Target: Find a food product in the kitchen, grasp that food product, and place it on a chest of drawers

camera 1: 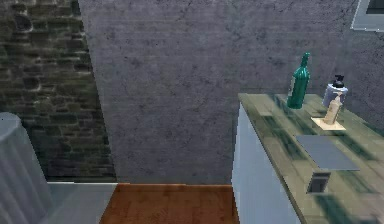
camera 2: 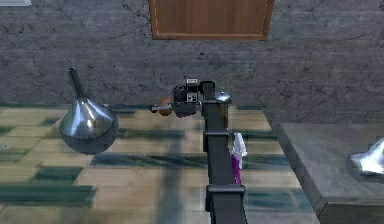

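arm (camera 2: 218,150) is stretched out over the countertop (camera 2: 40,175) | gripper (camera 2: 167,104) is seen at its far end | brown blob (camera 2: 157,106), maybe the food product, is spotted right at the fingertips, leftward in line | whether it's held can't be told tbh

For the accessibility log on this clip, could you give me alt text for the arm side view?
The robot's dark arm reaches out over a green-and-tan patterned countertop, its gripper near a grey wall with a small brownish thing at its tip; whether it is held cannot be told. A shiny metal funnel-shaped vessel stands at the left.
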Motion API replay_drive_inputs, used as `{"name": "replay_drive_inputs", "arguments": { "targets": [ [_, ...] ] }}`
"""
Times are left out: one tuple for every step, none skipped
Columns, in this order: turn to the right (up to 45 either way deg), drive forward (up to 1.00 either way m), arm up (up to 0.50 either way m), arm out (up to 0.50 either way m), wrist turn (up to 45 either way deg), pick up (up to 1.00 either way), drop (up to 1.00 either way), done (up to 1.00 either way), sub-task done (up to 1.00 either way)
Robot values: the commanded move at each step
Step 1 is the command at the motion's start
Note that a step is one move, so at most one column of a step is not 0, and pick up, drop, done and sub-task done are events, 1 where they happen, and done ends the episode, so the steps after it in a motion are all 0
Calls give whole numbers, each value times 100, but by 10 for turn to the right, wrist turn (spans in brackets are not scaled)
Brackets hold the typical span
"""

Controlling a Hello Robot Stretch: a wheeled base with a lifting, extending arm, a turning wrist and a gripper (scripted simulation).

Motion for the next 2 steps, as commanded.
{"name": "replay_drive_inputs", "arguments": {
  "targets": [
    [0,0,10,0,0,0,0,0,0],
    [0,0,2,0,0,0,0,0,0]
  ]
}}
